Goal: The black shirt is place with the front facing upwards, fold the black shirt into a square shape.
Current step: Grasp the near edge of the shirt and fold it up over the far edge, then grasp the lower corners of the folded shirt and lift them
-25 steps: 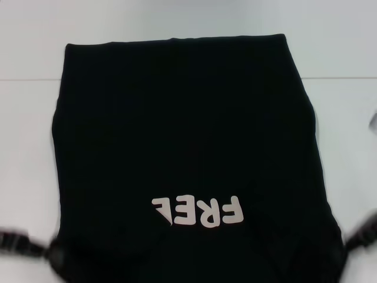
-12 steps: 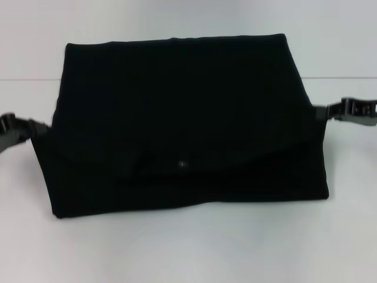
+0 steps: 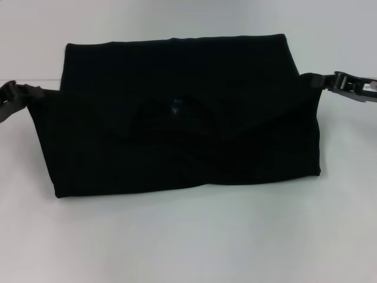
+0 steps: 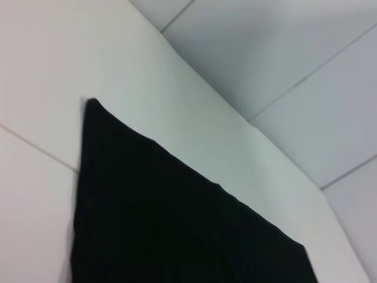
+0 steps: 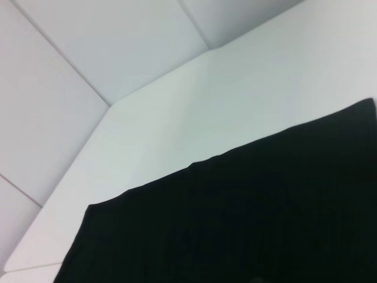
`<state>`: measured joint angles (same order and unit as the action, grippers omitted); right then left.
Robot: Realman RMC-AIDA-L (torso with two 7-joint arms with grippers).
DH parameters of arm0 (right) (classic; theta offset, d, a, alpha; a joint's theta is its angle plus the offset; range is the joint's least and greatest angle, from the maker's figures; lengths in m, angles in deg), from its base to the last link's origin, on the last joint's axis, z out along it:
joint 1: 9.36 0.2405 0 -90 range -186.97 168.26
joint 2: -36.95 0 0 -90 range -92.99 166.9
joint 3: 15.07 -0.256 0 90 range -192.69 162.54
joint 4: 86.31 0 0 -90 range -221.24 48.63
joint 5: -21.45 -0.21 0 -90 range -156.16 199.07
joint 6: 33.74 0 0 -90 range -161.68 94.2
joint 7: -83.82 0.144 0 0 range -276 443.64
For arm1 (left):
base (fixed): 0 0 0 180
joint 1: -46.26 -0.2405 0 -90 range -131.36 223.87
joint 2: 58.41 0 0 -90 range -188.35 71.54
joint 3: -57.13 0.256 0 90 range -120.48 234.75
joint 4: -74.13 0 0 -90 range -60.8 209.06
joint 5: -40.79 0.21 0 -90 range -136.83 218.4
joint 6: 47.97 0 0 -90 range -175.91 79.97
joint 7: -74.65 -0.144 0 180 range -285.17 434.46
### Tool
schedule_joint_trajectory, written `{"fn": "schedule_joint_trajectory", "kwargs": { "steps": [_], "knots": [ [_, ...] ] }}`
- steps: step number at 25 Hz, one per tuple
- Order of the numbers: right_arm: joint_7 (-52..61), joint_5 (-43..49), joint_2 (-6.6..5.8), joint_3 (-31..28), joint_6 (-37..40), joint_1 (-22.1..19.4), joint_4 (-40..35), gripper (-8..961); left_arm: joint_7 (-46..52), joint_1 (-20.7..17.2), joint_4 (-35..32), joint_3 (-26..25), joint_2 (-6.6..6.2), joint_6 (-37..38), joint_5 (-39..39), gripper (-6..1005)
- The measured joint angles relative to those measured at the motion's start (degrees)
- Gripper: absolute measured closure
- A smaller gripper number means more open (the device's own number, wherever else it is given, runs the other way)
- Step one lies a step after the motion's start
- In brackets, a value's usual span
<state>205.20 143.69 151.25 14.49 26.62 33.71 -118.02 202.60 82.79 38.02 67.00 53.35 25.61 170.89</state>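
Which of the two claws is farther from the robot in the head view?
The right claw, at the black shirt's right corner; the left claw sits slightly nearer the robot.

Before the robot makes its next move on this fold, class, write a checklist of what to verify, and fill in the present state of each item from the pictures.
1. Near half of the black shirt carried over the far half: ok, the lettering is hidden underneath.
2. Left gripper at the shirt's left edge: ok.
3. Right gripper at the shirt's right edge: ok.
4. Both grips firm on the cloth: ok.
5. Moving edge lined up with the far edge: not ok, it stops short of it.
6. Top layer smooth: not ok, a pucker shows in the middle.
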Motion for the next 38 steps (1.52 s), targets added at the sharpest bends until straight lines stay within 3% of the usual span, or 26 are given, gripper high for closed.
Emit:
{"fn": "schedule_joint_trajectory", "kwargs": {
  "steps": [10, 16, 21, 23, 25, 30, 33, 36, 38],
  "knots": [
    [-9.52, -0.87, 4.88, 0.73, -13.77, 3.35, 2.52, 857, -7.83, 2.86, 3.88, 0.08, 3.56, -13.94, -1.65, 958],
    [-16.58, -1.33, 5.58, 0.87, -20.21, 5.08, 6.44, 811, -10.0, 3.89, 4.5, 0.58, 6.15, -21.6, -1.71, 957],
    [-19.22, -5.15, 5.35, 0.81, -21.06, 4.1, 7.25, 773, -11.21, 3.94, 5.67, 0.78, 6.85, -24.57, -1.71, 822],
    [-19.25, -7.33, 5.03, 0.67, -20.2, 3.03, 6.94, 758, -10.72, 3.65, 6.18, 0.78, 6.45, -23.74, -1.71, 774],
    [-19.26, -9.11, 4.58, 0.61, -18.53, 2.03, 6.68, 676, -9.61, 3.04, 6.57, 0.78, 5.63, -22.19, -1.71, 731],
    [-19.47, -13.19, 2.59, 0.34, -11.64, -0.84, 6.42, 471, -6.6, 1.24, 7.96, 0.78, 2.67, -15.41, -1.27, 624],
    [-22.19, -13.73, 1.52, 0.72, -3.96, -2.7, 5.85, 349, -4.69, -0.91, 8.06, 1.55, 0.52, -7.22, -0.93, 560],
    [-28.42, -11.58, 0.77, 1.91, 6.31, -4.13, 5.71, 220, -1.19, -3.62, 7.79, 6.01, -1.91, -0.15, -0.91, 344],
    [-33.32, -9.78, 0.66, 3.19, 12.13, -5.35, 5.63, 131, 0.4, -5.07, 7.63, 9.55, -3.29, 3.85, -0.9, 298]
  ]
}}
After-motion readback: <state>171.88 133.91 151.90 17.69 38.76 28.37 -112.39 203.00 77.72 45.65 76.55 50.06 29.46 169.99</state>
